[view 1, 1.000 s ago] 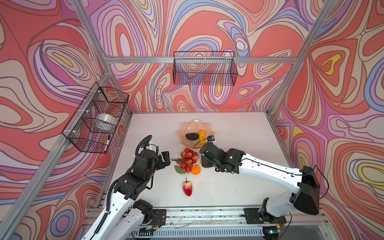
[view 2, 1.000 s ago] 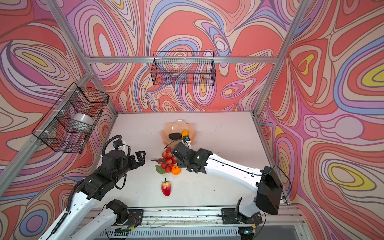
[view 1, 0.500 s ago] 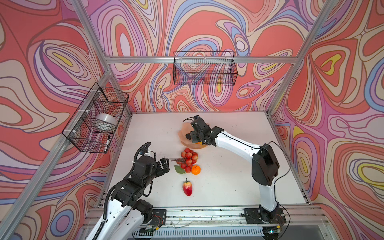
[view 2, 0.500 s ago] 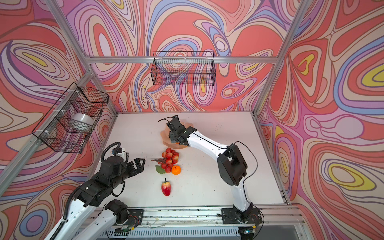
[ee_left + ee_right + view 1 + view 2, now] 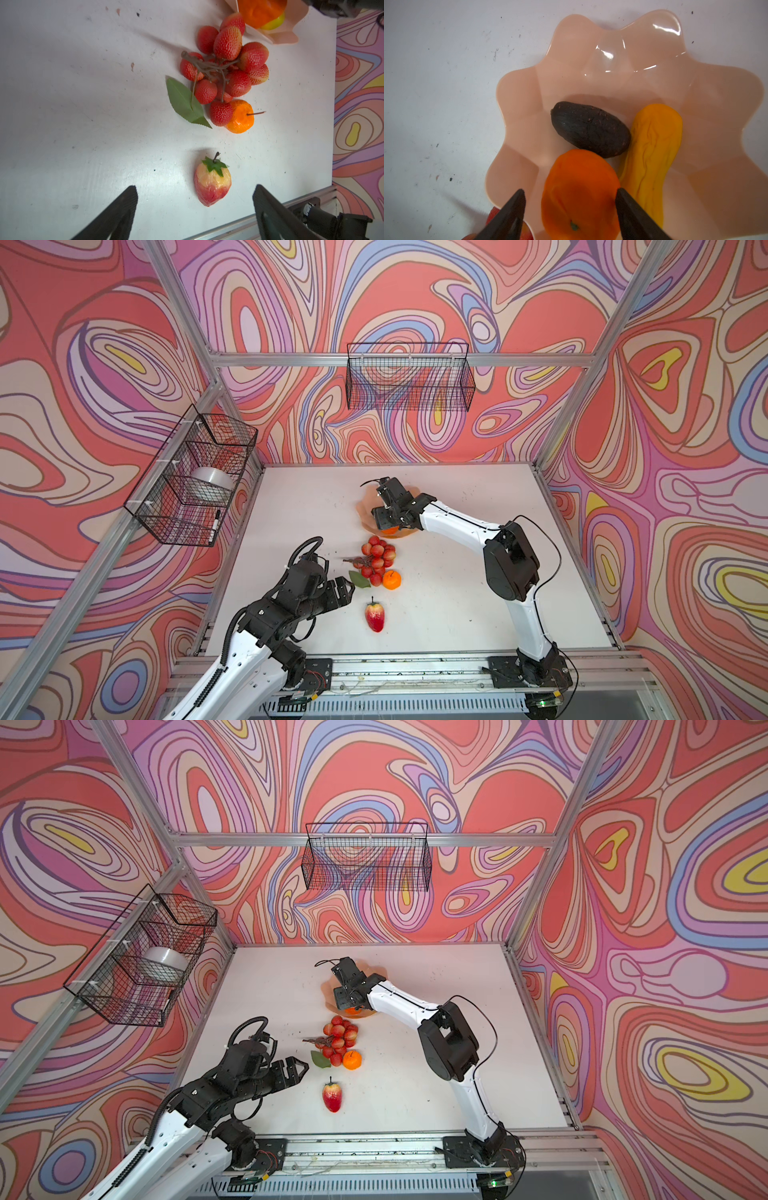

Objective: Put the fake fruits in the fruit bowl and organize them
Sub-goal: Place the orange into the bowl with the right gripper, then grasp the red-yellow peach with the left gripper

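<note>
Now: left gripper [image 5: 195, 187] nearest red-yellow tapered fruit [image 5: 212, 182].
Its wide empty fingers [image 5: 120, 207] face the pointed end, long axis along reach; right gripper [image 5: 569, 189] parted around orange [image 5: 581, 172].

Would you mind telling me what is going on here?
Fake fruit is being gathered into a wide, translucent peach-pink scalloped bowl. The right gripper hangs open over it, jaws either side of a round orange inside, beside a black oval avocado and a yellow-orange elongated fruit. The left gripper, also open, hovers over the white table by a red-yellow tapered fruit. A red bunch with a green leaf and a second orange lie on the table, outside the bowl.
</note>
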Action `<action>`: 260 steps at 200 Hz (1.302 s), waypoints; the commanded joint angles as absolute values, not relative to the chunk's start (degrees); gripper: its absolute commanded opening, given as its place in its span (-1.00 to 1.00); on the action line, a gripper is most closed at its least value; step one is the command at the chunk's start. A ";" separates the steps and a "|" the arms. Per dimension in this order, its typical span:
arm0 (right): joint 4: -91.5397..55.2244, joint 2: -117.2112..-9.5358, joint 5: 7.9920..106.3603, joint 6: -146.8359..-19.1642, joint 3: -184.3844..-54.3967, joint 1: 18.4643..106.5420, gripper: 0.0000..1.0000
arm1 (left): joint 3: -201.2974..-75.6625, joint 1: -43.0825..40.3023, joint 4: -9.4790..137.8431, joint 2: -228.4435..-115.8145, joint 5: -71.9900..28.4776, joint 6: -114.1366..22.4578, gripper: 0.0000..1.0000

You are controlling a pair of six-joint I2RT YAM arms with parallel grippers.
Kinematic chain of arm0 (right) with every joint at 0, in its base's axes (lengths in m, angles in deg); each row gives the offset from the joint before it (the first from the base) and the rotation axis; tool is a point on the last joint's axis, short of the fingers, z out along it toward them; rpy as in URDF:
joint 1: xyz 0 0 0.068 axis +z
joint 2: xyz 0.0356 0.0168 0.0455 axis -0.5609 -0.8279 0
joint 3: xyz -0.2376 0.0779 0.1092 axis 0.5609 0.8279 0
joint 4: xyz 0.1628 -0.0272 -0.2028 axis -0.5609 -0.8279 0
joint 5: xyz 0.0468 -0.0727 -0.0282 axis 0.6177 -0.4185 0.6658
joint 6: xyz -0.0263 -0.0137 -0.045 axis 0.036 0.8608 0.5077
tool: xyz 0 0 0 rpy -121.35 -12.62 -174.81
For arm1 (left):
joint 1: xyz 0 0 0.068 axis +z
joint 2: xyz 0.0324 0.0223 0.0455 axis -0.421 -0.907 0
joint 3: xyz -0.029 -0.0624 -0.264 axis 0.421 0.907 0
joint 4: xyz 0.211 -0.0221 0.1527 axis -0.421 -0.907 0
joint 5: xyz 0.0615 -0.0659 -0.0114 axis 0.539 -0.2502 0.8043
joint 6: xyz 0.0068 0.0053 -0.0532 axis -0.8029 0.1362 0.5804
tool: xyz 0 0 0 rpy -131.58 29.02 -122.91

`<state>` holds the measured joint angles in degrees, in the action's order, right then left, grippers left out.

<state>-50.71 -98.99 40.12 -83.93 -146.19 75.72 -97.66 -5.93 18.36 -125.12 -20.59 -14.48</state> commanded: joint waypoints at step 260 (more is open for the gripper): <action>-31.57 -62.55 38.42 -91.95 -109.73 72.44 0.86 | -101.55 -29.60 29.24 -154.54 -10.19 -12.68 -0.52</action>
<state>-32.46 -62.88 39.00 -91.56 -110.34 72.77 -99.56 -29.49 33.02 -157.88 -14.28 -12.45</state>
